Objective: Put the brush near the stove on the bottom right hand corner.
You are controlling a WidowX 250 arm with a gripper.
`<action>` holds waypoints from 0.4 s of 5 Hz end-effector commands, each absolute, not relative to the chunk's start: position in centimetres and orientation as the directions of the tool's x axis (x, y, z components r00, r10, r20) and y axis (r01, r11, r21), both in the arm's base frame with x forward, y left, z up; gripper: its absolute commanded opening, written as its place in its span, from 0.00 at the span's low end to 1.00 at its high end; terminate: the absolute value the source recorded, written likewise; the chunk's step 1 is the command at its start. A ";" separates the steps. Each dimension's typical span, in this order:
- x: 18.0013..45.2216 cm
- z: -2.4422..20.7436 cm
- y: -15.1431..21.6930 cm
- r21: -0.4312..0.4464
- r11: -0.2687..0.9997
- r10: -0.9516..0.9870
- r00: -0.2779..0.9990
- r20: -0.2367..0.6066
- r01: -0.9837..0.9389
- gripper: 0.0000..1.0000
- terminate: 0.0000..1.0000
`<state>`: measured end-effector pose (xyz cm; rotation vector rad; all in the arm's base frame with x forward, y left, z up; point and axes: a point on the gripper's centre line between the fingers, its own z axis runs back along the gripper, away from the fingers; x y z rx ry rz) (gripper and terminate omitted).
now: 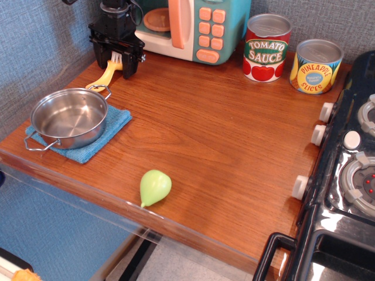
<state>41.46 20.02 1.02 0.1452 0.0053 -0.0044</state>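
At the upper left of the frame, the hand (116, 58) was clamped on the brush (107, 73), its yellow handle slanting down toward the pot (69, 118). The stove (345, 193) stood far right.

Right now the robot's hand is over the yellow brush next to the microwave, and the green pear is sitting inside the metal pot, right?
Not quite. The hand is over the yellow brush by the microwave, but the green pear lies on the table near its front edge, outside the metal pot. The observation.image view shows it.
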 end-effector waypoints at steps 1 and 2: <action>40.7 0.8 20.2 0.125 0.992 0.019 1.000 -0.005 -0.018 0.00 0.00; 41.1 4.2 20.9 0.117 0.991 0.049 0.995 0.091 -0.060 0.00 0.00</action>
